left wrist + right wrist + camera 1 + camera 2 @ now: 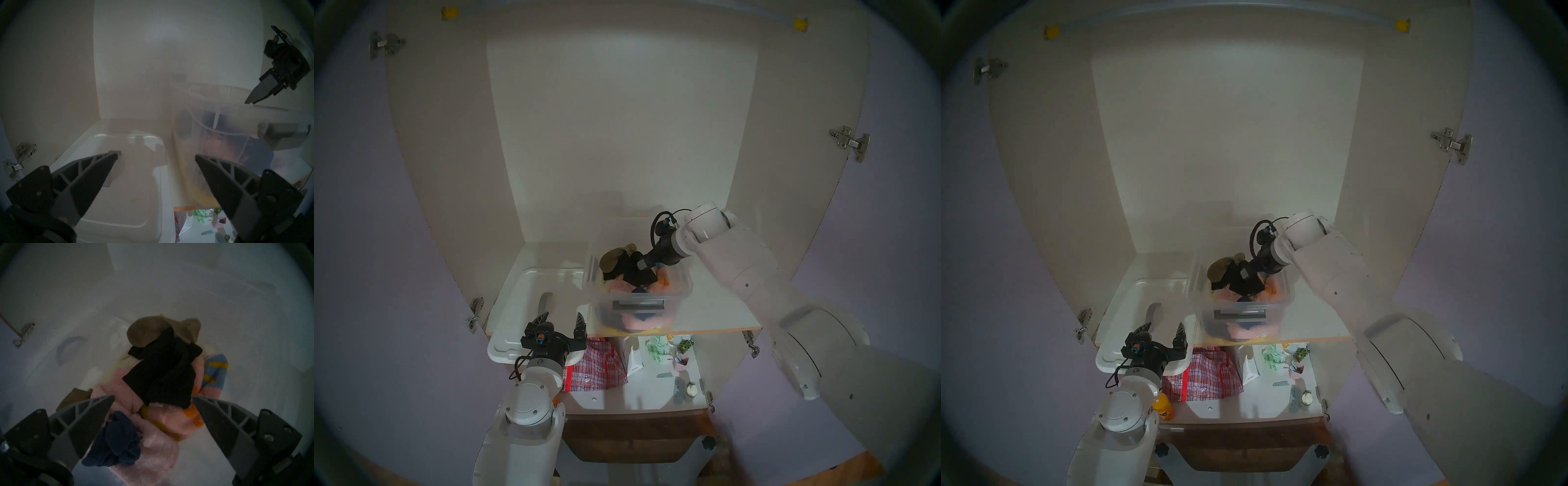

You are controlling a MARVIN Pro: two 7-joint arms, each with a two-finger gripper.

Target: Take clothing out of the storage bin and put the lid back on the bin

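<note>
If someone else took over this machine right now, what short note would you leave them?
Left gripper: open, empty, over the lid.
Right gripper: open, empty, above the clothes in the storage bin.
Lid lies flat on the shelf, left of the bin.
Navy clothing sits in the bin on pink cloth, near the black garment.
Done: lid off.
Left: lift out the clothing, refit the lid.

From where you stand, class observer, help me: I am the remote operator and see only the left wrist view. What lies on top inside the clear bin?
Observer: A black garment tops the pile, over pink cloth.
Operator: Is the navy bundle reachable?
Observer: The clothing sits uncovered at the pile's near edge, close to one finger of the open right gripper.
Operator: Is anything held?
Observer: No, that gripper is empty above the storage bin.
Operator: And my own gripper?
Observer: The left gripper hangs open over the lid.
</note>
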